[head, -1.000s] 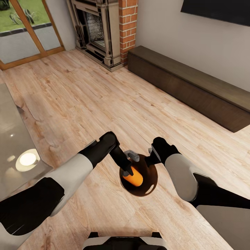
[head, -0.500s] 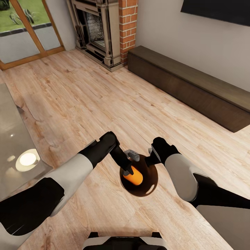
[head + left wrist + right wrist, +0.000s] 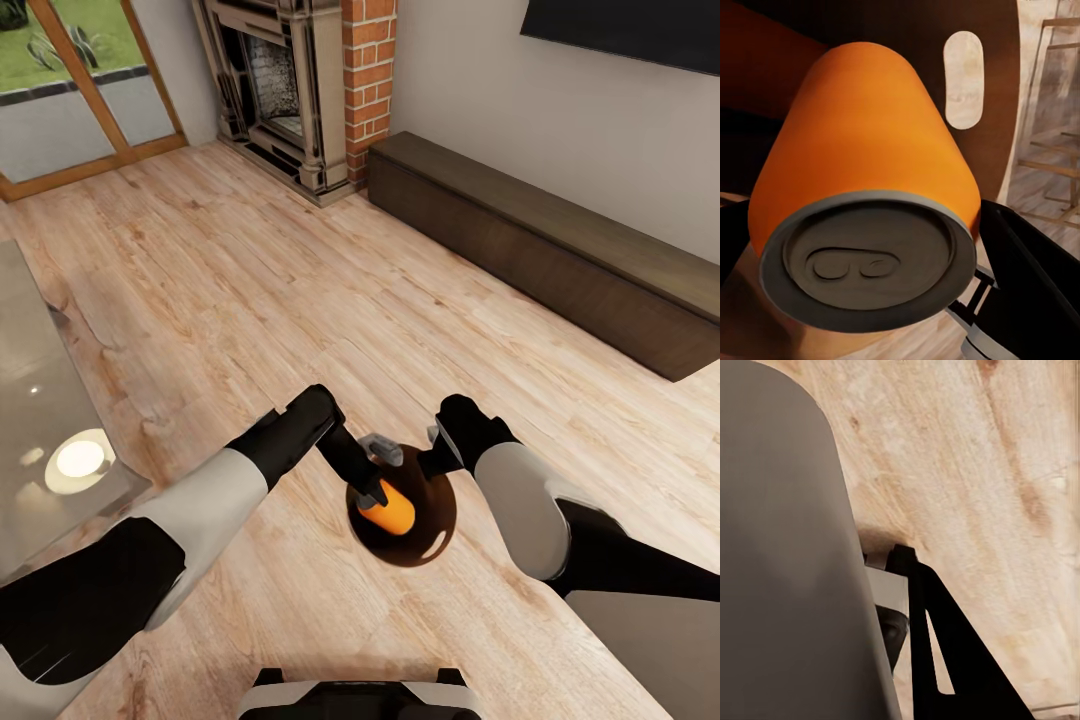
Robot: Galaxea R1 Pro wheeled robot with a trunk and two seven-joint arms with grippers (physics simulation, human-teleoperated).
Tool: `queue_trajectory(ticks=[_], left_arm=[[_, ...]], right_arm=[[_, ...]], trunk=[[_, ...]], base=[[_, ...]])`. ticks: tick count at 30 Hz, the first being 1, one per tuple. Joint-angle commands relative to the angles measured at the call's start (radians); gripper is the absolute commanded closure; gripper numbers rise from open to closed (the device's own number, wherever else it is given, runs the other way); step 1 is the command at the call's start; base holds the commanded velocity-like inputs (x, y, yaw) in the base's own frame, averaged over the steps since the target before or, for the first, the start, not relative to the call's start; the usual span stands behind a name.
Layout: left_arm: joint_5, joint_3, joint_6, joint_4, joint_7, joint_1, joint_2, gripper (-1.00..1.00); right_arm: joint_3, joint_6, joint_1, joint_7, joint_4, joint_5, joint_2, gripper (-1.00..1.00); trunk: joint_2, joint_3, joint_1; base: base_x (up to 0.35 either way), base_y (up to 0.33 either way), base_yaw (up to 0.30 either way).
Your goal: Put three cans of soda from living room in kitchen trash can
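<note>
Here, on light wood floor [image 3: 300, 300] near the brick fireplace [image 3: 300, 90], left jaws pinch 1 can [image 3: 389, 512]; right jaws' state unclear.

No words, brand names, numbers or signs can be read anywhere. The orange can [image 3: 862, 172] has plain sides without print, and its grey end [image 3: 870, 259] carries only the raised tab shape, with no lettering.

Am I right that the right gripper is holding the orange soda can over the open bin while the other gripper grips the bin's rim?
Not quite: the grippers are swapped. The head view shows the left gripper holding the soda can over the bin, and the right gripper at the bin's rim. The left wrist view shows the can between that gripper's fingers.
</note>
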Motion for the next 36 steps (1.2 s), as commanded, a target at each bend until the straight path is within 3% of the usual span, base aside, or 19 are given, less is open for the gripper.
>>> queue_trajectory(ticks=[1, 20, 24, 25, 36], left_arm=[[-0.03, -0.004, 0.0, 0.015, 0.004, 0.001, 0.0, 1.0], [-0.012, -0.004, 0.0, 0.024, 0.036, 0.009, 0.0, 1.0], [0.011, -0.004, 0.0, 0.019, 0.037, 0.01, 0.0, 1.0], [0.013, -0.004, 0.0, 0.019, 0.037, 0.01, 0.0, -1.0], [0.017, -0.004, 0.0, 0.015, 0.037, 0.01, 0.0, -1.0]], right_arm=[[-0.01, 0.005, -0.001, 0.003, 0.001, -0.043, 0.0, 1.0], [-0.009, 0.005, -0.005, 0.013, 0.009, -0.05, 0.0, 1.0], [-0.008, 0.005, -0.005, 0.015, 0.01, -0.05, 0.0, 1.0], [-0.008, 0.005, -0.005, 0.015, 0.01, -0.05, 0.0, 1.0], [-0.008, 0.005, -0.005, 0.015, 0.01, -0.05, 0.0, 1.0]], trunk=[[0.0, 0.0, 0.0], [0.0, 0.0, 0.0], [0.0, 0.0, 0.0], [0.0, 0.0, 0.0], [0.0, 0.0, 0.0]], base=[[0.0, 0.0, 0.0], [0.0, 0.0, 0.0], [0.0, 0.0, 0.0], [0.0, 0.0, 0.0], [0.0, 0.0, 0.0]])
